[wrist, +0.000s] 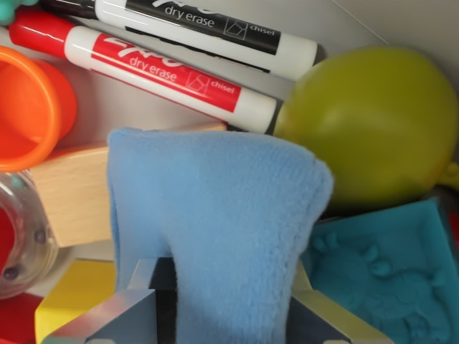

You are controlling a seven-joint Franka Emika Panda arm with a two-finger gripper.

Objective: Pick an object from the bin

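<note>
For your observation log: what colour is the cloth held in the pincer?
Light blue cloth, seen clearly in the wrist view.

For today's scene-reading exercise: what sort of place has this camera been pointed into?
Probably a bin of mixed test objects, seen close from above. Two Expo dry erase markers, red and black, lie jumbled against an orange cup, a wooden block and a teal moulded square, while the hand grips a blue cloth.
</note>
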